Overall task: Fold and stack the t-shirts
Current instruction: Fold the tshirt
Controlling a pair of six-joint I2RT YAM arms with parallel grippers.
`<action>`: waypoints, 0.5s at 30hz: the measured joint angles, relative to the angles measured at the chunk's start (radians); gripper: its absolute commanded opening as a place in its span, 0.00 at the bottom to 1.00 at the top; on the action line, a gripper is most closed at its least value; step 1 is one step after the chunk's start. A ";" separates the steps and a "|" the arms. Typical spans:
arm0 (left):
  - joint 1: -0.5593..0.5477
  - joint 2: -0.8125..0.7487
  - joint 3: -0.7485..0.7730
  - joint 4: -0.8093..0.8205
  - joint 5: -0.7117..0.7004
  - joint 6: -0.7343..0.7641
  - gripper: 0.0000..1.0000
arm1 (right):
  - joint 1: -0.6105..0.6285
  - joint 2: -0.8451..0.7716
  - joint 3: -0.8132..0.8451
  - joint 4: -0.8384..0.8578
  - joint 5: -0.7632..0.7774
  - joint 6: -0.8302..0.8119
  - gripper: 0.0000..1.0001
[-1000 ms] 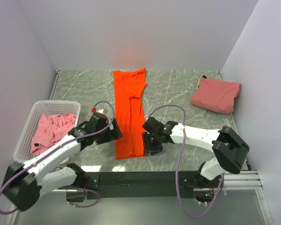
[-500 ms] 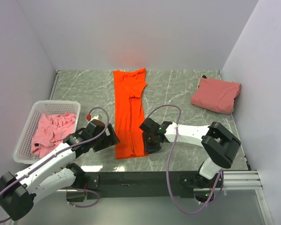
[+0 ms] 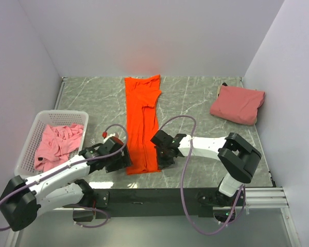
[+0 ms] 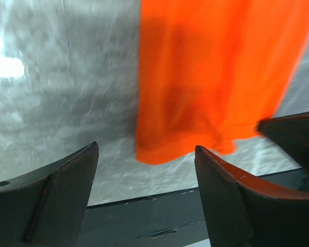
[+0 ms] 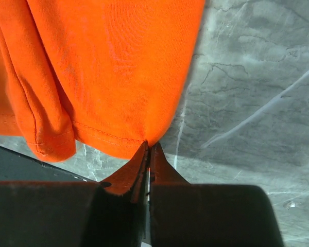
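Observation:
A bright orange t-shirt lies as a long, narrow strip down the middle of the table, its hem toward me. My right gripper is shut on the near right corner of that hem, fingertips pinched on the cloth. My left gripper hovers open by the near left corner of the orange shirt; nothing sits between its jaws. At the far right a salmon-pink t-shirt lies folded. A lighter pink t-shirt sits crumpled in the basket.
The white perforated basket stands at the left edge of the table. The dark front rail runs right in front of the shirt's hem and shows under my left jaws. White walls enclose the marbled table.
My right gripper closed on the hem corner. My left gripper moved nearer, to the shirt's near left corner, its jaws narrowing slightly.

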 measured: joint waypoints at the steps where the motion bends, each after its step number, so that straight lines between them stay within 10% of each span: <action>1: -0.014 0.013 -0.007 -0.004 -0.001 -0.009 0.77 | 0.000 0.001 0.002 -0.002 0.001 0.000 0.00; 15: -0.058 0.134 -0.015 -0.006 -0.026 -0.040 0.63 | 0.002 0.040 0.050 -0.032 -0.005 -0.013 0.00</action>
